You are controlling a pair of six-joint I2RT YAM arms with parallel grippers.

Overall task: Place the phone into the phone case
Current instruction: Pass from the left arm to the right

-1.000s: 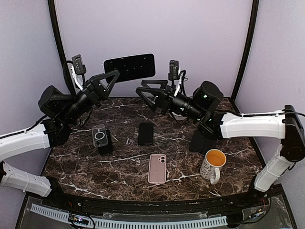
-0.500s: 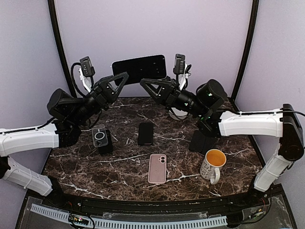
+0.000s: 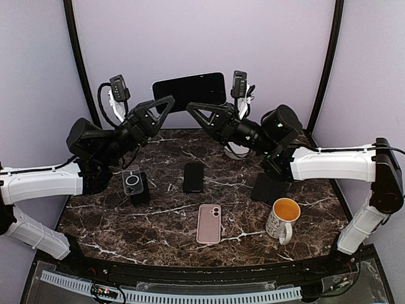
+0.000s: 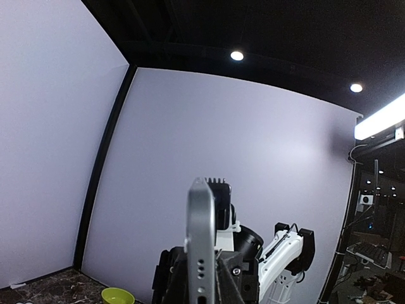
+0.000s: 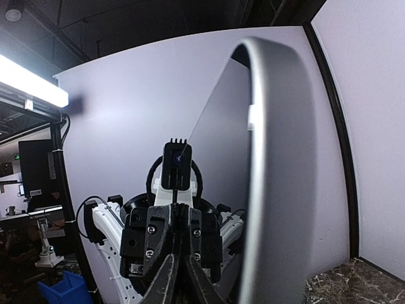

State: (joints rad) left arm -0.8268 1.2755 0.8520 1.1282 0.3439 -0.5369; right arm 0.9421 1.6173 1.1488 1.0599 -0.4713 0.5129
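A black phone (image 3: 188,89) hangs in landscape high above the back of the table. My left gripper (image 3: 171,100) is shut on its lower left edge. In the left wrist view the phone (image 4: 201,234) stands edge-on between that gripper's (image 4: 201,258) fingers. My right gripper (image 3: 188,106) reaches the same lower edge from the right. Its fingers (image 5: 180,256) stand close together; I cannot see whether they pinch the phone (image 5: 278,177). A pink phone case (image 3: 209,223) lies flat near the front. A clear case (image 3: 131,182) with a ring leans on a black block (image 3: 142,192).
A flat black slab (image 3: 193,177) lies mid-table. An orange-lined mug (image 3: 282,218) stands at the front right, with a black block (image 3: 266,187) behind it. A small green bowl (image 4: 118,296) shows low in the left wrist view. Purple walls enclose the marble table (image 3: 114,228).
The left arm has moved the phone a little to the right. The right gripper's fingers, wide apart a second ago, have drawn together at the phone's lower edge.
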